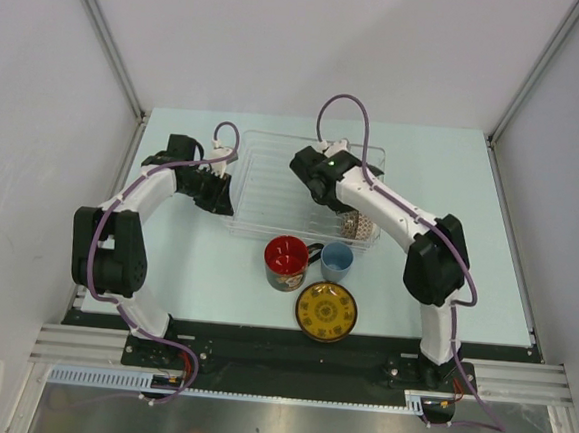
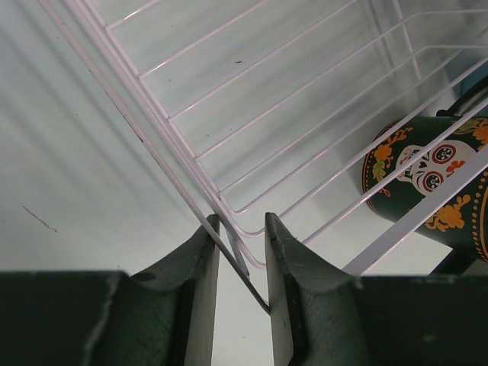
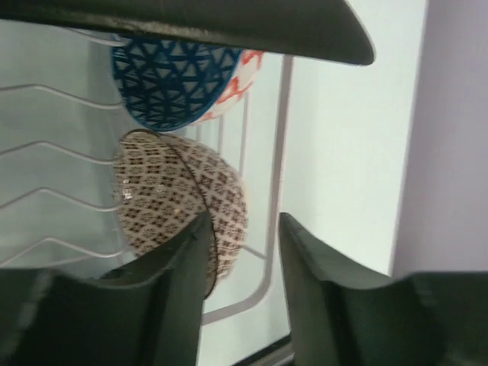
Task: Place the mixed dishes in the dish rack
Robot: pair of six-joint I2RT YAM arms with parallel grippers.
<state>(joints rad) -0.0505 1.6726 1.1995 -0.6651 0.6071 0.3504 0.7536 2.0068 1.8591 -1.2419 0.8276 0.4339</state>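
Observation:
The clear dish rack (image 1: pixel 273 175) lies mid-table. My left gripper (image 1: pixel 221 196) is at its left edge; in the left wrist view it (image 2: pixel 241 221) is shut on the rack's wire rim (image 2: pixel 164 164). My right gripper (image 1: pixel 333 205) is over the rack's right part, open and empty (image 3: pixel 244 221). The blue-white bowl (image 3: pixel 179 84) stands in the rack beside a brown patterned bowl (image 1: pixel 359 225), which shows next to my right gripper. The red mug (image 1: pixel 286 261), the light-blue cup (image 1: pixel 336 260) and the yellow saucer (image 1: pixel 325 311) sit on the table in front of the rack. I do not see the black plate.
The mug's dark skull-patterned side (image 2: pixel 427 179) shows through the rack wires. A dark curved edge (image 3: pixel 191 27) crosses the top of the right wrist view; I cannot tell what it is. Grey walls close in the table on three sides.

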